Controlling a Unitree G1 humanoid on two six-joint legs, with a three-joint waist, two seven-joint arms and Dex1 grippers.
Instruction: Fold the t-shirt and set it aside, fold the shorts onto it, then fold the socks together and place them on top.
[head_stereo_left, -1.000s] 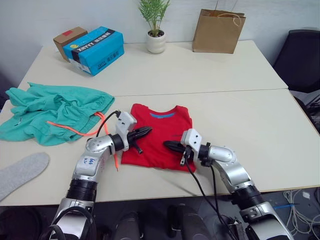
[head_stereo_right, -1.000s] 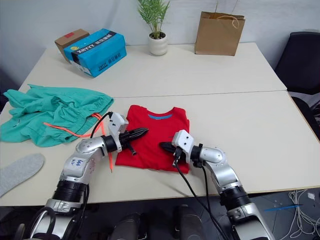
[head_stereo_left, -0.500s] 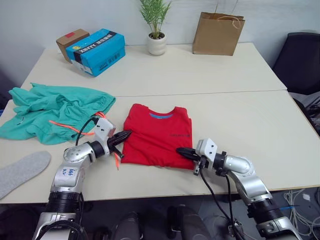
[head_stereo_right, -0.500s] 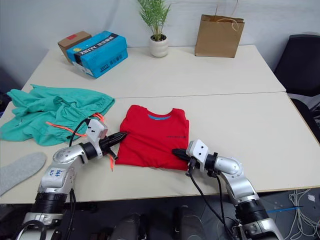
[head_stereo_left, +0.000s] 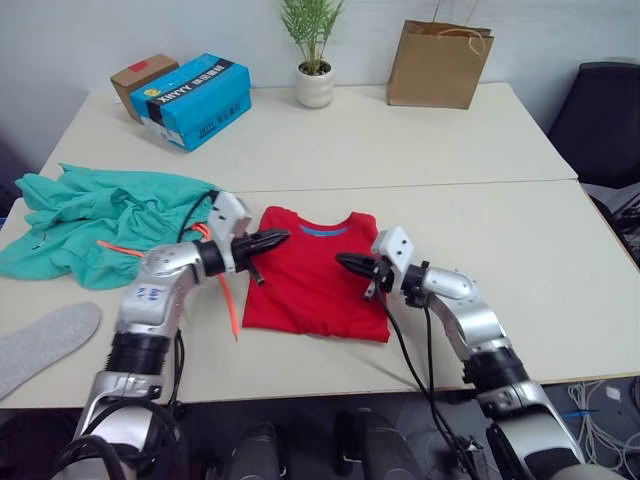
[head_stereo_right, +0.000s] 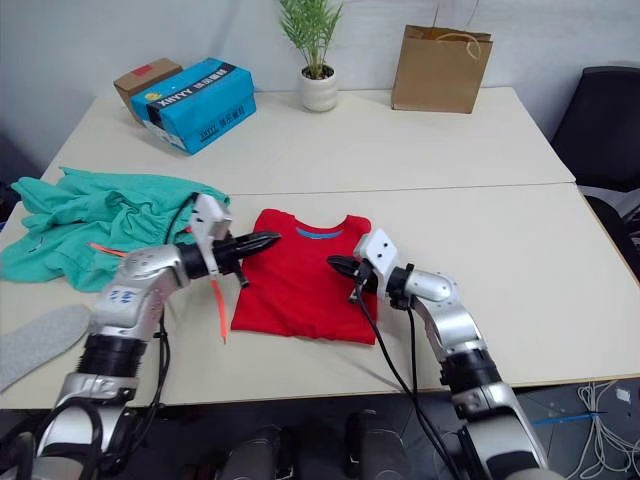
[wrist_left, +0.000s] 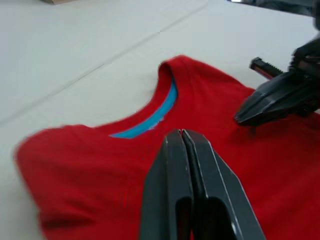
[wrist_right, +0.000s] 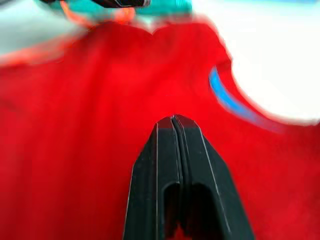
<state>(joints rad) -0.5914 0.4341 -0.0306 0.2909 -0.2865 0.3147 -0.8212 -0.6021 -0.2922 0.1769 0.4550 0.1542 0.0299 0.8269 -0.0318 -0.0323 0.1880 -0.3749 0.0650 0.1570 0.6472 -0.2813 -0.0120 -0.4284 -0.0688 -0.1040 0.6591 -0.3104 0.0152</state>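
Over the t-shirt, left tool and right tool hover, both pressed together.

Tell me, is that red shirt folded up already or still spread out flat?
Partly folded. The t-shirt lies as a narrow rectangle with no sleeves sticking out and its blue neck band facing up. Both claws, left and right, hover shut above it.

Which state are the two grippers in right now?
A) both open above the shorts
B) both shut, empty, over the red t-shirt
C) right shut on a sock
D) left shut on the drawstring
B: the left gripper and right gripper each show fingertips pressed together with nothing between, above the t-shirt.
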